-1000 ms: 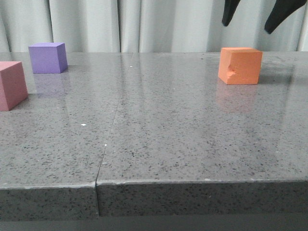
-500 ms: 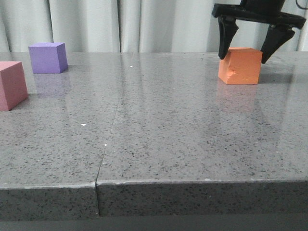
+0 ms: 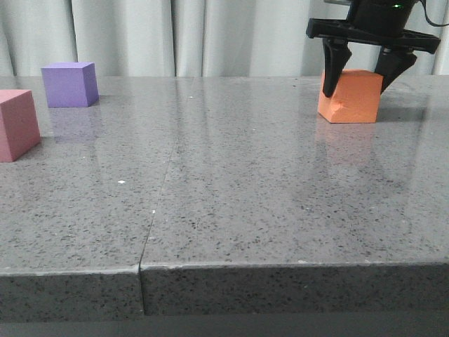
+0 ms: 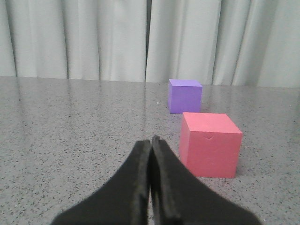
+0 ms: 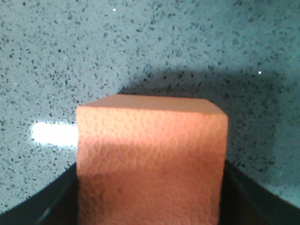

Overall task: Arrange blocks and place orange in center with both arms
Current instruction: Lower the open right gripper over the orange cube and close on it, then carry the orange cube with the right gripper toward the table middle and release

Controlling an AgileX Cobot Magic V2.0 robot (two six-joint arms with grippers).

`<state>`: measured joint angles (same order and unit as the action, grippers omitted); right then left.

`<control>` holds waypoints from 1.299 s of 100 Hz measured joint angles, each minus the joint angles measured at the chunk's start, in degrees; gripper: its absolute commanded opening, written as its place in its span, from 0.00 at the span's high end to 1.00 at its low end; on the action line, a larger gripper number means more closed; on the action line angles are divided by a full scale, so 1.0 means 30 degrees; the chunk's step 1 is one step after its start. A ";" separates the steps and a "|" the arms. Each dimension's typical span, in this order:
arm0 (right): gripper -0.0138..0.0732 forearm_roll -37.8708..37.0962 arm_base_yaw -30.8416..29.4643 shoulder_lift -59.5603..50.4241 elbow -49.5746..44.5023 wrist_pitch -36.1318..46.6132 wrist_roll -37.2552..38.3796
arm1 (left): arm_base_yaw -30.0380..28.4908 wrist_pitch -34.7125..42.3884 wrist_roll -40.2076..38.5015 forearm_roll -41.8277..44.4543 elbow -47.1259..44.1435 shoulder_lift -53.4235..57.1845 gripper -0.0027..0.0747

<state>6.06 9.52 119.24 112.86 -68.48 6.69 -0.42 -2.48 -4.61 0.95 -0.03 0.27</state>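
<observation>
Barely begun: right pincer straddles the orange cube near the counter's far right edge, grasp unconfirmed; left pincer clenched, empty.

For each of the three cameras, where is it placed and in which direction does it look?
Front view: low at the table's near edge, facing forward to the curtain; shows the right gripper, jaws straddling the orange cube.
Left wrist view: low on the left arm, looking across the table at the pink cube and purple cube; shows the left gripper, jaws shut.
Right wrist view: looks straight down on the orange cube; dark jaws at both sides.
Shared: front and left wrist views both show pink and purple cubes.
</observation>
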 measured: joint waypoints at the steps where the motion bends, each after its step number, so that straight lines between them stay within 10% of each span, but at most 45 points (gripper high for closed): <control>1: 0.44 0.0000 0.0000 0.0000 0.0000 0.0033 0.0000 | 0.0000 0.0000 0.0000 0.0000 0.0000 0.0000 0.99; 66: 0.48 0.0125 0.0443 0.0030 0.1801 -0.0833 0.0628 | 0.0000 0.0000 0.0000 0.0000 0.0000 0.0000 0.99; 130: 0.48 0.0159 0.5753 0.0309 0.3004 -0.0910 0.5859 | 0.0000 0.0000 0.0000 0.0000 0.0000 0.0000 0.99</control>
<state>6.54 26.78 120.16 121.87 -71.21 24.27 -0.42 -2.48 -4.61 0.95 -0.03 0.27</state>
